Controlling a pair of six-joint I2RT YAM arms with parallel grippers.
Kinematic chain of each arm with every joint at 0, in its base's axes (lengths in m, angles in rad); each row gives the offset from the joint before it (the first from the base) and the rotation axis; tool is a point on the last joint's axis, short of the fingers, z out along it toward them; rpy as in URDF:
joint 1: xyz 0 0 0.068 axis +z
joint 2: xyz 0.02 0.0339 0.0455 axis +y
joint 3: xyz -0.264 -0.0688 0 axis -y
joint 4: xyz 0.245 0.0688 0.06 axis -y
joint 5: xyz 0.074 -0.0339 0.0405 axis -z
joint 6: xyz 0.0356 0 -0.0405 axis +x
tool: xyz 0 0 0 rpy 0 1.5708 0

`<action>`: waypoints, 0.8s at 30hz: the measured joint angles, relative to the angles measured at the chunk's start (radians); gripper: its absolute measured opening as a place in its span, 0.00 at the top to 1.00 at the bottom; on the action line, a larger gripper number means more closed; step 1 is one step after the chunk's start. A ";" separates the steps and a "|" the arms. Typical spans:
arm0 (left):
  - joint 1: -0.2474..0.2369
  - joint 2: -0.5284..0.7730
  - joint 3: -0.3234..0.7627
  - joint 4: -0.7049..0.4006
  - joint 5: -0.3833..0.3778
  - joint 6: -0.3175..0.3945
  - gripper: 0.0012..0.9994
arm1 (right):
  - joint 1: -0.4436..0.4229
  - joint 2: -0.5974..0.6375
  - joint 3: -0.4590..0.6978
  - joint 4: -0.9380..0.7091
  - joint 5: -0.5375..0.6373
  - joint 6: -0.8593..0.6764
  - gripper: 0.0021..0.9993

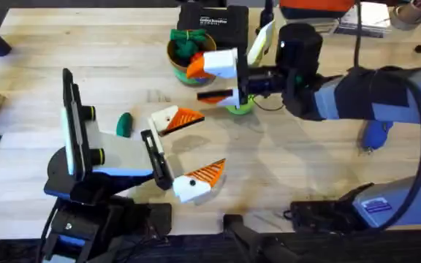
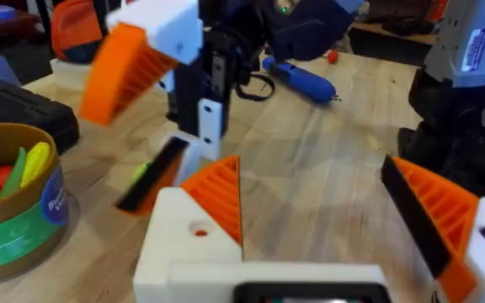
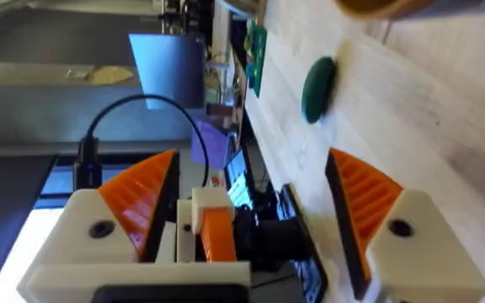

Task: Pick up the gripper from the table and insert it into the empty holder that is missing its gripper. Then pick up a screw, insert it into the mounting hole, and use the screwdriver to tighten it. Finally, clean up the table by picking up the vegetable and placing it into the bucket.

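Well, the little green vegetable lies flat on the desk, just beside the left tool, on its outer side. The left tool is open wide and holds nothing. The bucket of toys stands just behind the right tool. That tool is turned on its side, open too, above a green ring. The blue screwdriver lies far to the right, by the right arm.

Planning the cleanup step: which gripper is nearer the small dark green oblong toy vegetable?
Left. The left gripper hovers above the table just beside the small dark green oblong toy vegetable; the right gripper is farther off, near the yellow-rimmed bucket.
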State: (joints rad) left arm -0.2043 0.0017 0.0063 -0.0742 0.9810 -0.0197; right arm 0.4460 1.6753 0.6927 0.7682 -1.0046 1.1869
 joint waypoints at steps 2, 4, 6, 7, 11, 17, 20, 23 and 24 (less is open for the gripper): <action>0.000 0.000 0.000 0.000 0.000 0.000 0.01 | -0.022 -0.005 0.036 -0.048 0.038 -0.039 0.01; 0.000 0.000 0.000 0.000 0.000 0.000 0.01 | -0.048 -0.019 0.090 -0.176 0.076 -0.097 0.01; 0.000 0.000 0.000 0.000 0.000 0.000 0.01 | -0.071 -0.036 0.151 -0.342 0.115 -0.167 0.01; 0.000 0.000 0.000 0.000 0.000 0.000 0.01 | -0.081 -0.045 0.184 -0.439 0.139 -0.212 0.01; 0.000 0.000 0.000 0.000 0.000 0.000 0.01 | -0.088 -0.103 0.319 -0.855 0.274 -0.424 0.00; 0.000 0.000 0.000 0.000 0.002 -0.001 0.01 | 0.002 -0.222 0.472 -1.348 0.682 -0.738 0.00; 0.000 0.000 0.000 0.000 0.003 -0.001 0.01 | 0.069 -0.245 0.489 -1.468 0.831 -0.829 0.00; 0.000 0.000 0.000 0.000 0.003 -0.001 0.01 | 0.107 -0.232 0.489 -1.532 0.903 -0.877 0.00; 0.000 0.000 0.000 0.000 0.003 -0.001 0.01 | 0.114 -0.225 0.489 -1.535 0.919 -0.892 0.06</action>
State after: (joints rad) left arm -0.2043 0.0017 0.0063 -0.0742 0.9836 -0.0204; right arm 0.5604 1.4501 1.1820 -0.7673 -0.0855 0.2950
